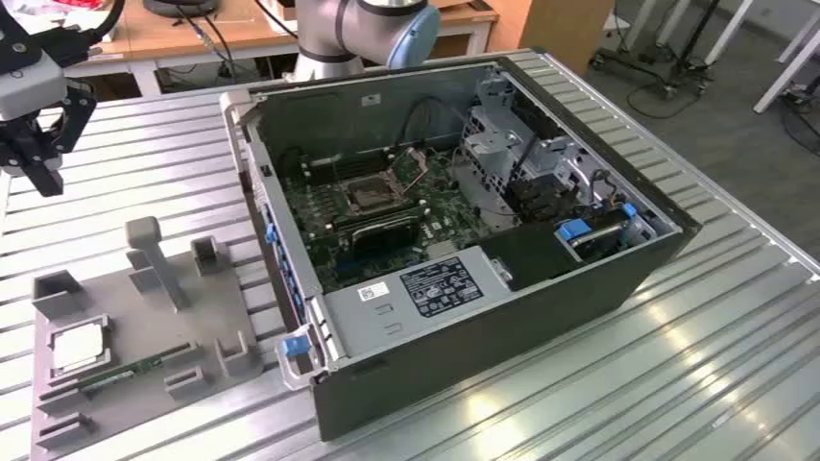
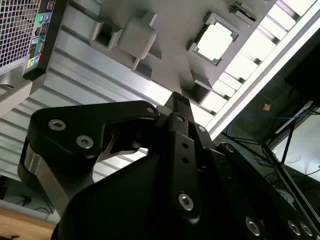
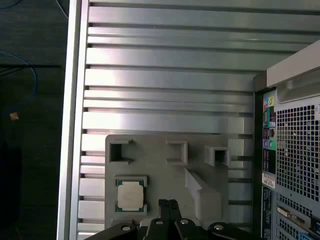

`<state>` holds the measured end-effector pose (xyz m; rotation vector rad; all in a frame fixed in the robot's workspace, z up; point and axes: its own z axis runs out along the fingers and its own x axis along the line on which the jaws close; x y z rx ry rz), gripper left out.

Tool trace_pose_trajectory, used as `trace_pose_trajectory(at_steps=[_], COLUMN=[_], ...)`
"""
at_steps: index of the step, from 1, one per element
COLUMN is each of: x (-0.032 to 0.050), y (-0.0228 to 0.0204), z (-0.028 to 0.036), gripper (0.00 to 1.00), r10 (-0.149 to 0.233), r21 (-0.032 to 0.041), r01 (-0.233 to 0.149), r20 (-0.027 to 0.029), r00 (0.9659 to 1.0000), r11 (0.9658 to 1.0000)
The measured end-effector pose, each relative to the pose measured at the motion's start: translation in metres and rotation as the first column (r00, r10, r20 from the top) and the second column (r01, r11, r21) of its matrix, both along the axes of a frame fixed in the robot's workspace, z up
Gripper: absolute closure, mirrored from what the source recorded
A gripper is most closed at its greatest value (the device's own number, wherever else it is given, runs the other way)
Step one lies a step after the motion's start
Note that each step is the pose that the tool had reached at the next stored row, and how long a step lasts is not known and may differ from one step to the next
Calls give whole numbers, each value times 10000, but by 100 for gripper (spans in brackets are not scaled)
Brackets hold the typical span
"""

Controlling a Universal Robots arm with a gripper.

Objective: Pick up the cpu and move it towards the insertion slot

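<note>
The cpu (image 1: 77,346) is a small silver square chip lying flat in a pocket of the grey holder plate (image 1: 154,322), at the exterior view's lower left. It also shows in both wrist views (image 2: 216,41) (image 3: 130,194). My gripper (image 1: 49,184) hangs high above the table at the exterior view's far left, well away from the chip and touching nothing. Its black fingers (image 2: 178,107) are pressed together with nothing between them, and their tips (image 3: 169,204) sit beside the chip in the first wrist view. The insertion slot (image 1: 372,195) is the dark square socket on the green board inside the open case.
The open computer case (image 1: 513,298) stands on the ribbed metal table (image 1: 666,384); its rear panel (image 3: 295,150) is in the first wrist view. The holder plate carries upright grey posts (image 1: 148,254) and a green memory stick (image 1: 129,372). The table edge (image 3: 70,125) is near the plate.
</note>
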<state>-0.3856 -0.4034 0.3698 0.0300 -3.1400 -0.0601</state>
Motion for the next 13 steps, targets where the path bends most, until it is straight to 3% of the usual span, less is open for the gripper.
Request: trace_pose_trajectory(at_steps=[13], x=[-26], y=[0], z=[0], gripper=[89], r10=[-1], r21=[-1], r01=[1], r20=[-1], r00=[10000], r11=[10000])
